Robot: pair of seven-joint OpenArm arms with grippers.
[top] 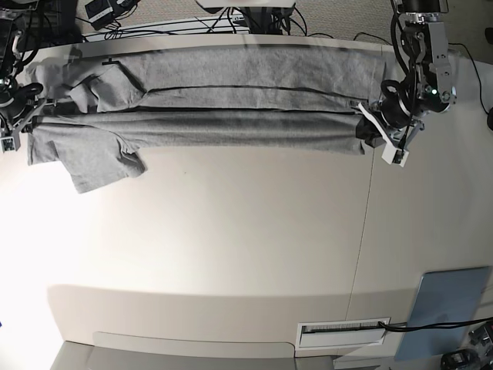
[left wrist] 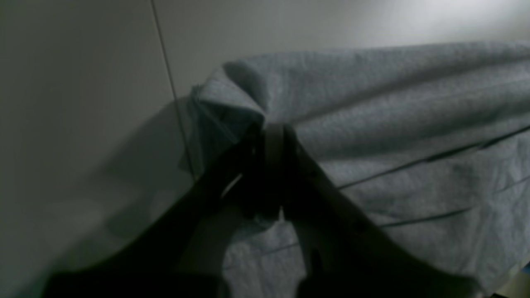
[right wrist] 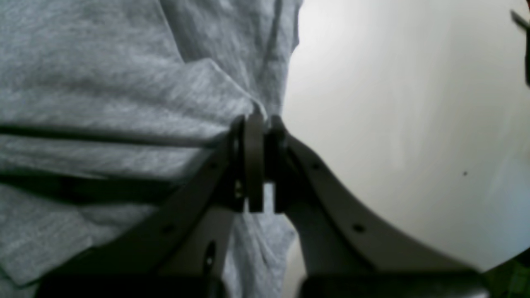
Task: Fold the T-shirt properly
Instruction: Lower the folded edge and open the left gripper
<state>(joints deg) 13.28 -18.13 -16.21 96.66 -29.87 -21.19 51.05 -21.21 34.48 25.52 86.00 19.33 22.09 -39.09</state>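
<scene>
I held the grey T-shirt point(top: 231, 100) stretched across the table's point(top: 246, 247) far edge, left pincer point(left wrist: 274, 136) and right pincer point(right wrist: 260, 124) each clamped on an end fold. Keeping both ends level and taut looked best for a straight crease. Cables point(top: 192, 27) trailed behind the pale table.

My left gripper point(left wrist: 274, 138) rises dark from the bottom edge of the view, its two jaws pressed together on a bunched corner of the grey T-shirt point(left wrist: 393, 124). The cloth puckers into a small peak at the pinch and spreads from there toward the right edge in long shallow folds, crossed by a few thin dark lines. To the left lies the pale table point(left wrist: 83, 103), with a thin seam point(left wrist: 165, 62) running down from the top edge. The gripper's shadow falls on the table beside the cloth.
</scene>
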